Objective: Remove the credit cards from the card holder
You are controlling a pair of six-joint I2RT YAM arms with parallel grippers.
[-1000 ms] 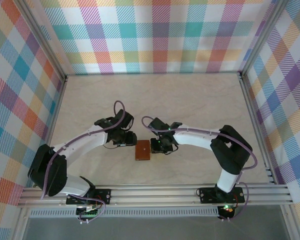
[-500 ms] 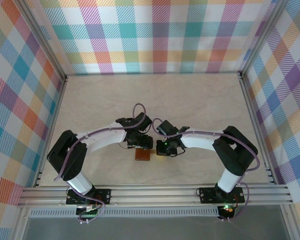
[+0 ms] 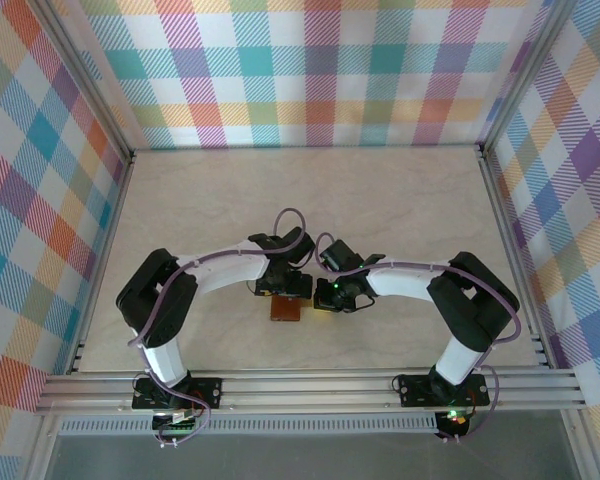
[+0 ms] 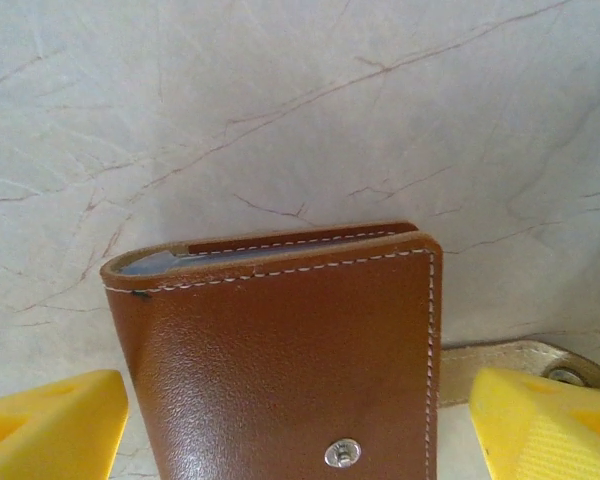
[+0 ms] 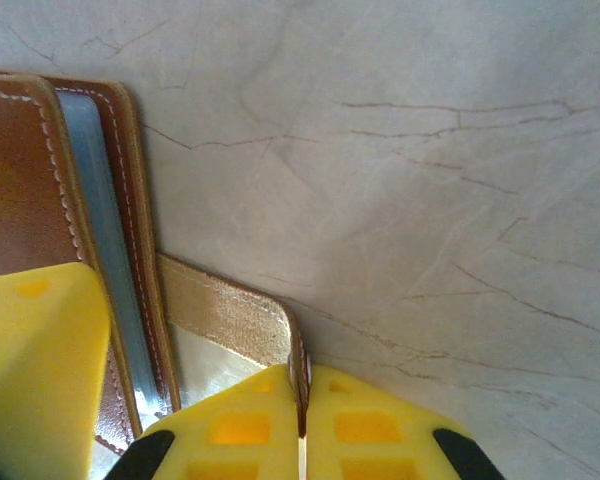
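Note:
The brown card holder (image 3: 285,310) lies folded shut on the table, its snap stud facing up (image 4: 342,453). My left gripper (image 4: 290,395) is open, one yellow finger (image 4: 50,425) on each side of the holder and neither touching it. My right gripper (image 5: 302,390) is shut on the holder's tan snap tab (image 5: 230,310), which sticks out sideways and is pinched at its tip. From above, both grippers (image 3: 288,287) (image 3: 325,300) meet at the holder. A grey-blue sleeve edge (image 5: 90,180) shows between the covers. The credit cards are hidden inside.
The holder rests on a pale marbled tabletop (image 3: 310,200), near its front middle. Plaid walls (image 3: 320,70) and aluminium rails (image 3: 310,385) fence the table in. The left gripper's finger (image 5: 35,370) sits close beside the right gripper.
The left arm swung right over the holder and its jaws opened wide around it. The right gripper slid slightly away from the holder and shut on the snap tab.

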